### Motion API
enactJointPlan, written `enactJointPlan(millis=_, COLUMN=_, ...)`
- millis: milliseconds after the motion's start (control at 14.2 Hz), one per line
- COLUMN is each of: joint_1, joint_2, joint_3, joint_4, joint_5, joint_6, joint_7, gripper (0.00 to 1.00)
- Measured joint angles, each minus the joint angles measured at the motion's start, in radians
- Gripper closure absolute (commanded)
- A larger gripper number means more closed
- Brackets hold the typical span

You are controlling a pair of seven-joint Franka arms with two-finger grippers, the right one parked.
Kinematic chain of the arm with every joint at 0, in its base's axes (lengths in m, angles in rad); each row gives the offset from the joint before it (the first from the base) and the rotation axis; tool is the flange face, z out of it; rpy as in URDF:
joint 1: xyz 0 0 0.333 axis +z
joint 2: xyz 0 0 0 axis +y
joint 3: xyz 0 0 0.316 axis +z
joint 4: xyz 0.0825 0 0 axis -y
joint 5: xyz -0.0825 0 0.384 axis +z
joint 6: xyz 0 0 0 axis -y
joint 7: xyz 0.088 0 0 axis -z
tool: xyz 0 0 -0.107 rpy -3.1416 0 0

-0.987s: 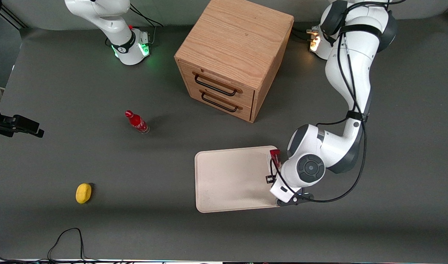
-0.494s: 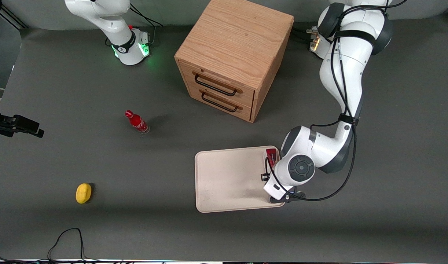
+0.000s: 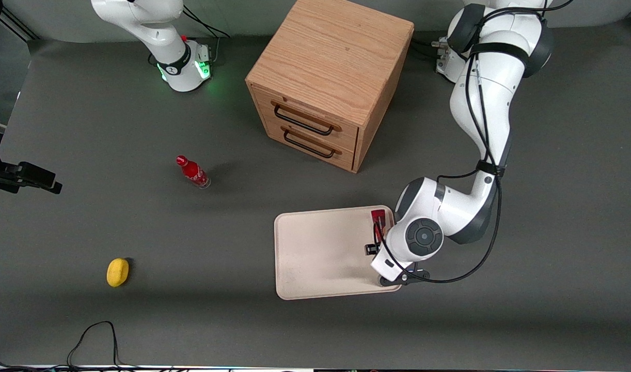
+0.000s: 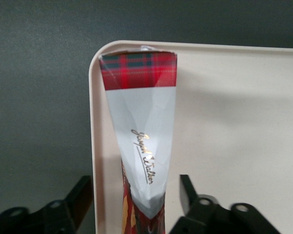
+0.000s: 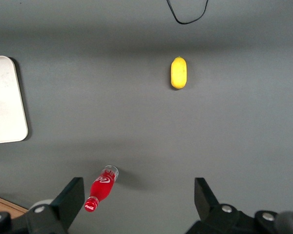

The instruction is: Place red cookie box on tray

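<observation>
The red cookie box [image 3: 379, 218] stands on a narrow edge at the corner of the cream-white tray [image 3: 315, 253] that is toward the working arm's end and farther from the front camera. In the left wrist view the box [image 4: 141, 122] shows a whitish face with a red tartan end, close to the tray's rim [image 4: 94, 146]. My left gripper [image 3: 373, 247] is low over the tray at the box. Its black fingers [image 4: 185, 187] stand on either side of the box with a gap on each side, so my gripper [image 4: 135, 197] is open.
A wooden two-drawer cabinet [image 3: 328, 77] stands farther from the front camera than the tray. A small red bottle [image 3: 192, 172] and a yellow lemon [image 3: 117, 272] lie toward the parked arm's end; both show in the right wrist view, bottle [image 5: 101, 188] and lemon [image 5: 178, 72].
My left arm moved down a little with the box over the tray's corner. The fingers now stand apart from the box.
</observation>
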Motion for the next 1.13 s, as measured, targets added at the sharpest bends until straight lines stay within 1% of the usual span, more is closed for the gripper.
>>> enactJointPlan(millis=423, joint_1=0.0, joint_2=-0.003, joint_3=0.001, joint_4=0.001, joint_5=0.001, joint_6=0.0, joint_7=0.0, gripper=0.0)
enactJointPlan(millis=635, joint_1=0.013, joint_2=-0.035, joint_3=0.005, joint_4=0.002, joint_5=0.002, joint_6=-0.009, joint_7=0.001, gripper=0.0)
enactJointPlan(millis=776, joint_1=0.041, joint_2=-0.097, joint_3=0.008, joint_4=-0.007, joint_5=0.003, joint_6=-0.066, joint_7=0.003, gripper=0.0)
enactJointPlan(millis=917, joint_1=0.084, joint_2=-0.198, joint_3=0.012, joint_4=-0.057, joint_5=0.004, joint_6=-0.131, joint_7=0.039, gripper=0.0)
enactJointPlan(millis=1128, joint_1=0.177, joint_2=-0.397, joint_3=0.017, joint_4=-0.233, joint_5=0.005, joint_6=-0.168, joint_7=0.158, gripper=0.0)
